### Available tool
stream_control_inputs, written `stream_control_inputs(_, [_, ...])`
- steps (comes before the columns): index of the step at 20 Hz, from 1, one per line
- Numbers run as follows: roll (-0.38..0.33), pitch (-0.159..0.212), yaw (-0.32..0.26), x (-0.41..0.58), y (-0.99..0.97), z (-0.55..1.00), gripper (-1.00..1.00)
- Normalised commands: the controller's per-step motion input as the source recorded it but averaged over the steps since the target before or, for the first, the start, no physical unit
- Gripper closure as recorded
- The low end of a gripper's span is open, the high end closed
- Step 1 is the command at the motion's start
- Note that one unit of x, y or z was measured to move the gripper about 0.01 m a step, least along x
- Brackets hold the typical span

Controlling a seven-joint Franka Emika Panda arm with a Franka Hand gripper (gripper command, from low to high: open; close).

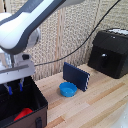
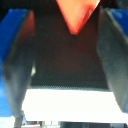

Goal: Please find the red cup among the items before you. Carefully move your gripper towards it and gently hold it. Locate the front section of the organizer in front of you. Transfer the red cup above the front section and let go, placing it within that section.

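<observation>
Red cup (image 1: 22, 115) lies in organizer (image 1: 39, 104) below end effector (image 1: 14, 88).

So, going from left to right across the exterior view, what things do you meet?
Black organizer with the red cup inside and the gripper above it → blue bowl → dark blue box → black appliance.

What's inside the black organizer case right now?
A small red plastic cup lies inside the black fabric organizer, below the open claw. The near wall hides the cup's lower part and the dividers.
</observation>
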Motion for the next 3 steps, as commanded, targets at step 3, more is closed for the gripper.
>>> stream_control_inputs(3, [-0.059,-0.331,0.109,0.403,-0.4,0.11,-1.0])
